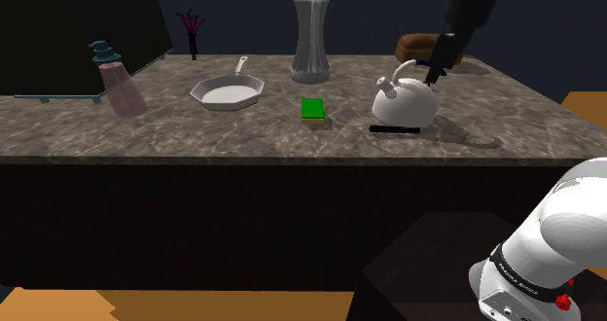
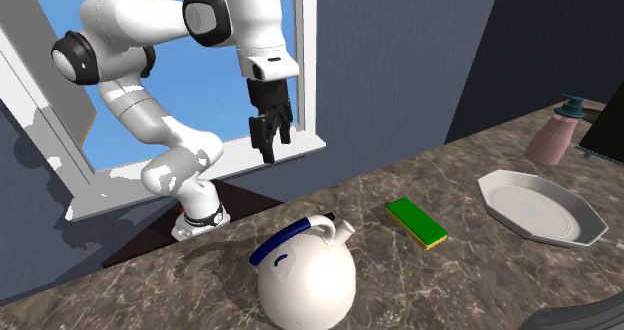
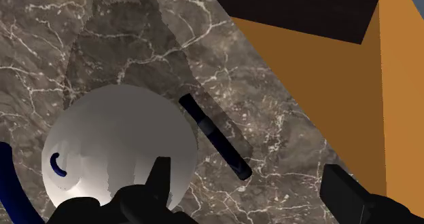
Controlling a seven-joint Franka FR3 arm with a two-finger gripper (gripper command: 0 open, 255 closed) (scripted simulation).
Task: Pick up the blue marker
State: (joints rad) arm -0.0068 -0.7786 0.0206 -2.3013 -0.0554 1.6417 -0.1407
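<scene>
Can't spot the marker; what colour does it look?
The marker looks dark navy, almost black; clearest in the wrist view.

Shoulder view, on countertop [image 1: 195, 134], left to right: dispenser bottle [image 1: 119, 84], pan [image 1: 229, 93], flat block [image 1: 312, 109], kettle [image 1: 403, 100]. Vase [image 1: 310, 42] stands behind, between pan and block. Marker [image 1: 395, 129] lies flat just in front of the kettle, toward the counter's front edge.

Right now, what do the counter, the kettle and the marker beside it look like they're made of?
Counter: stone, likely marble, going by the grey-brown mottling with white veins. Kettle: smooth, plain white body with a dark blue handle; could be enamel or ceramic, I can't tell which. Marker: smooth, dark blue-black stick, probably plastic, though nothing settles it.
</scene>
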